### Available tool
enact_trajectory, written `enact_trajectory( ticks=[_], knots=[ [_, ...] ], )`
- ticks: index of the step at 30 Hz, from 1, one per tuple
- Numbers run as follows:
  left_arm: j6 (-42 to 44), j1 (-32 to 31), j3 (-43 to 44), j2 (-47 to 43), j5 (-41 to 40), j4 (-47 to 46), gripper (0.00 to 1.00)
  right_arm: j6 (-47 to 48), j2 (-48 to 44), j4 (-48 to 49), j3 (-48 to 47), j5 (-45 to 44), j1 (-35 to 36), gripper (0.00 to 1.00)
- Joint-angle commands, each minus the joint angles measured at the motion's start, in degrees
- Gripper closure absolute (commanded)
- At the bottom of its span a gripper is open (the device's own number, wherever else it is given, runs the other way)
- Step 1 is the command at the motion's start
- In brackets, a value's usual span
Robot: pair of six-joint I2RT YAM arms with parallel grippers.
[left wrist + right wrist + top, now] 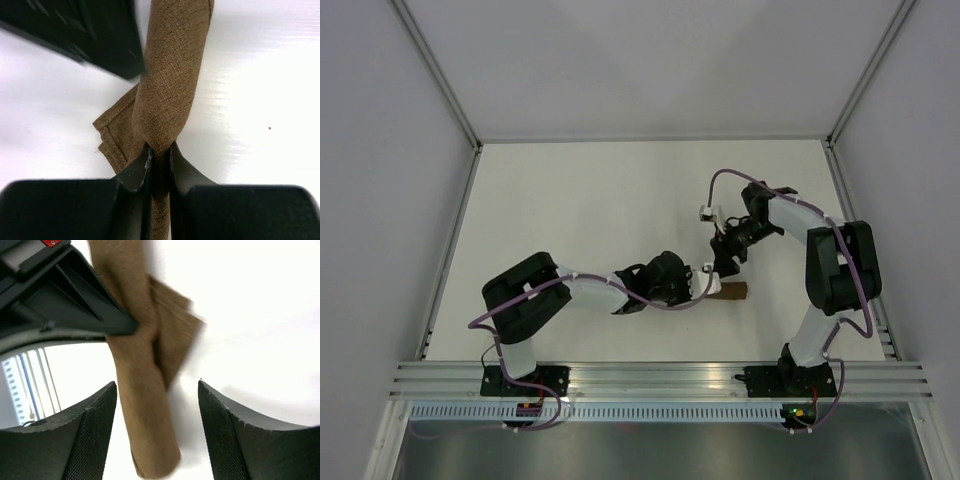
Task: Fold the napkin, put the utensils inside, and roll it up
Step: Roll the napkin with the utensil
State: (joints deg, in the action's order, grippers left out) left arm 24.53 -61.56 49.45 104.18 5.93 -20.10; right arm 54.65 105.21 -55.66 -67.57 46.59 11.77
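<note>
Top external: left arm [590,290] stretched rightward, left end effector [159,152] pinching napkin [170,75].

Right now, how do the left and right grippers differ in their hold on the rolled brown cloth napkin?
The left gripper has its jaws pinched shut on the rolled dark brown fabric napkin; the right gripper has its jaws spread wide. Between the left jaws the cloth is squeezed narrow; between the right jaws the roll keeps its full width, ungripped. Both meet at the same roll on the white table.
</note>
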Motion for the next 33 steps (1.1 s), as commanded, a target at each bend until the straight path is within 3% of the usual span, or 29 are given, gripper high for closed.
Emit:
enact_trajectory(
  ticks=[1,6,10,18,25,33],
  knots=[
    [-7.13,3.28,2.04,-0.12,10.4,13.3,0.98,-1.74,-6.15,3.27,-0.99,5.52,-4.64,0.28],
    [-9.77,6.8,8.9,2.42,19.88,22.8,0.96,1.51,-14.05,5.29,4.89,8.87,-10.01,0.28],
    [-10.91,9.7,14.52,6.37,25.96,30.28,0.95,0.11,-28.37,14.33,14.9,6.16,-10.01,0.26],
    [-12.93,13.92,24.63,15.16,37.13,40.83,0.9,-2.97,-47.62,31.21,32.14,-8.16,-0.88,0.26],
    [-14.25,16.47,30.69,20.79,42.05,45.75,0.86,-3.33,-48.0,41.75,40.05,-21.53,13.34,0.26],
    [-14.07,17.35,35.36,24.31,44.34,50.07,0.82,-4.2,-41.23,48.7,41.47,-30.92,22.84,0.27]
  ],
)
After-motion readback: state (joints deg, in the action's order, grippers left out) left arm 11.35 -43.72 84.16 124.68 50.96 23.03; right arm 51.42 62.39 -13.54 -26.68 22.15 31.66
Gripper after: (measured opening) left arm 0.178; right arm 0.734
